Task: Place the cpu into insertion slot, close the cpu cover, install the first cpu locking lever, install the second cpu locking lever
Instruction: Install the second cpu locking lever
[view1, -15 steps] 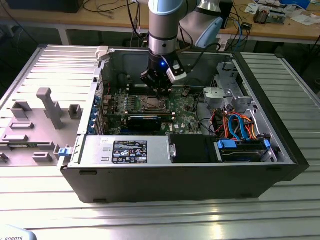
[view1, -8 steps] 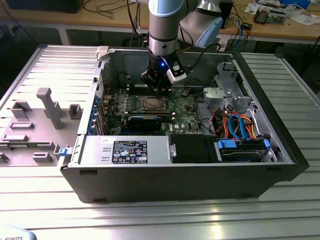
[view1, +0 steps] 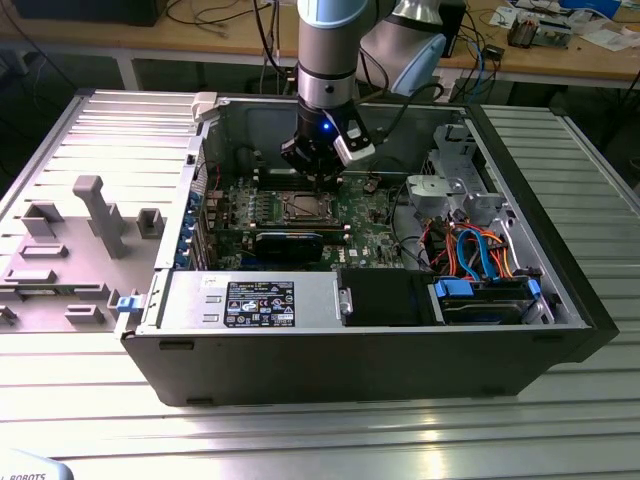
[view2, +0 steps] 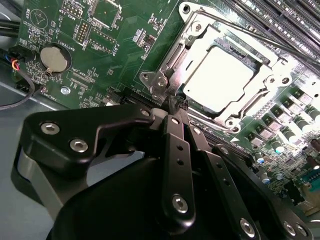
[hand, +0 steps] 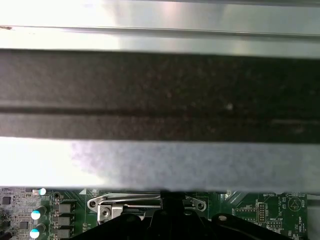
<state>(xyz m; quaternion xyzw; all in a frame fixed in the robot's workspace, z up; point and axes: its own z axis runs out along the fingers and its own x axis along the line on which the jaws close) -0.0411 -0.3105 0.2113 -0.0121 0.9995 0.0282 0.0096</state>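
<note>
Ribbed aluminium table (view1: 330, 440) carried the open black computer case (view1: 350, 360), which lay on its side. A grey fixture tray (view1: 70, 250) with upright blocks sat just beside the case at the exterior view's left. Nearest inside the case ran the power supply (view1: 250, 300) and a black drive box (view1: 385, 298); blue and orange cables (view1: 480, 250) lay toward the exterior view's right. Beyond these lay the green motherboard (view1: 370, 215). Wooden benches (view1: 200, 35) with cables stood behind the table.

On the mid motherboard sat the insertion slot (view1: 305, 207), square with a silvery rim. In the second wrist view the cpu (view2: 219, 80) lay flat in the insertion slot (view2: 270, 62), silvery top facing up, edges square to the socket. The cpu cover (view2: 197, 42) lay down around the chip, its window framing the metal top. A thin lever rod (view2: 250, 30) ran along one socket edge; whether it was latched could not be told. A coin battery (view2: 54, 59) sat well apart on the board.

In the exterior view the gripper (view1: 322, 178) hung from the arm (view1: 328, 60) just above the far edge of the socket. In the second wrist view the gripper (view2: 174, 106) showed its fingers (view2: 177, 150) pressed together, holding nothing, tips at the socket corner near a bracket screw (view2: 161, 81); contact could not be confirmed.
</note>
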